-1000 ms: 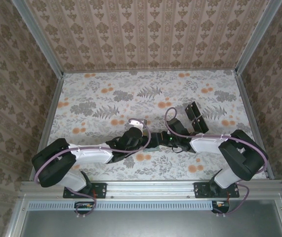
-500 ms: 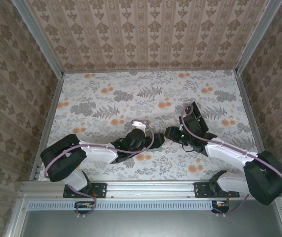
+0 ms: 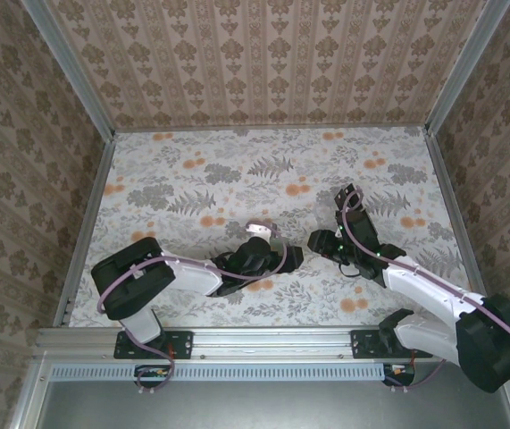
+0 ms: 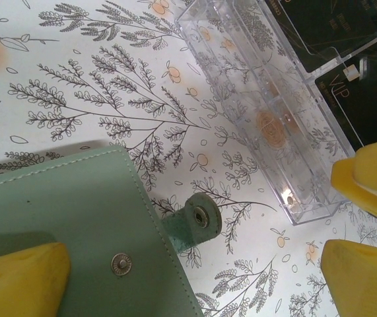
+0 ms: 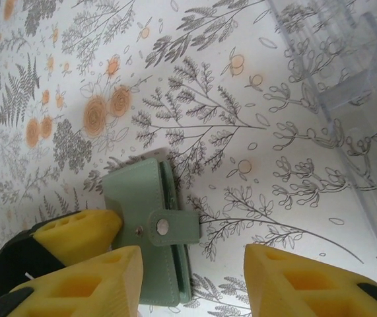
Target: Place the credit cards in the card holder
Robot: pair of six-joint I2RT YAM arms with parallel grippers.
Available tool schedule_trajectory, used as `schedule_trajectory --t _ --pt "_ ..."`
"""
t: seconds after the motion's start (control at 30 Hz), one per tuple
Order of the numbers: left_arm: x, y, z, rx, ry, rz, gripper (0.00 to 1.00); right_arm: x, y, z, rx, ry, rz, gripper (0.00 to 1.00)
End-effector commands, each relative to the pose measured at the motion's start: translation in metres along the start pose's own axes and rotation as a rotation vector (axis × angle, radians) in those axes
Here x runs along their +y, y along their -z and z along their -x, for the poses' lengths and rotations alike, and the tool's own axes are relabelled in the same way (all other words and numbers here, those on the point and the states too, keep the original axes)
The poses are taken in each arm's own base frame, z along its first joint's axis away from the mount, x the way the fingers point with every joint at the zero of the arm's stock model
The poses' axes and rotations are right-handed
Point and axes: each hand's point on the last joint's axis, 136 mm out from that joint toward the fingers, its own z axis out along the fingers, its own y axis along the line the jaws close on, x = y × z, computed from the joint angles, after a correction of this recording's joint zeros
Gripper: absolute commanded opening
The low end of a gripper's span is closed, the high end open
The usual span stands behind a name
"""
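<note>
Left hand (image 4: pixel 195 271): released, jaws spread wide, nothing clamped. Its left finger (image 4: pixel 16 284) sits over the near corner of the card holder (image 4: pixel 63 211). The right finger is well off to the side over bare counter (image 4: pixel 109 86).

Card holder: flat on the counter, pale green, mostly under and ahead of the left hand's left finger. Snap tab (image 4: pixel 195 221) sticks out past the holder's right edge, unfastened, with the stud on the holder's face apart from it. No card in or on it that I can see.

Right hand (image 5: pixel 195 264): closing, fingers partly apart with the card holder's edge and counter showing between them. The card holder lies just ahead of its left finger, and I can't tell if they touch. From above, the two hands are near each other but apart.

Clear rack (image 4: pixel 267 112): ahead and right of the left hand, lying on the counter, near end empty.

Credit cards (image 4: pixel 373 72): black, in the rack's far section, well ahead-right of the left hand and beyond the right hand. Count unclear.
</note>
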Motion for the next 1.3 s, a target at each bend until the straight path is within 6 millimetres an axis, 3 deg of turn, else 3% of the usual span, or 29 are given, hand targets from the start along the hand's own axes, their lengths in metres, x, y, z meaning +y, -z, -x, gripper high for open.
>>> schedule_trajectory --t 0.0,0.23,0.5,0.67,0.83,1.07,1.27 --pt "-0.009 0.006 0.009 -0.027 -0.008 -0.009 1.0 0.008 0.003 -0.008 0.042 0.01 0.059 0.41" --pt "-0.006 0.023 0.042 -0.042 -0.035 0.022 1.0 0.042 0.004 -0.024 0.102 0.049 0.176 0.24" --pt "0.026 0.048 0.071 -0.071 -0.035 0.118 1.0 0.068 -0.005 -0.055 0.161 0.123 0.192 0.08" --pt "0.054 0.065 0.08 -0.058 -0.042 0.219 1.0 0.063 -0.019 -0.062 0.182 0.141 0.152 0.01" --pt "0.077 0.077 0.08 -0.012 -0.07 0.319 1.0 0.058 -0.032 -0.061 0.183 0.157 0.113 0.0" --pt "0.094 0.073 0.07 0.043 -0.1 0.374 1.0 0.061 -0.048 -0.063 0.206 0.164 0.11 0.0" --pt "0.1 0.063 0.063 0.098 -0.142 0.402 1.0 0.047 -0.066 -0.074 0.245 0.16 0.07 0.0"
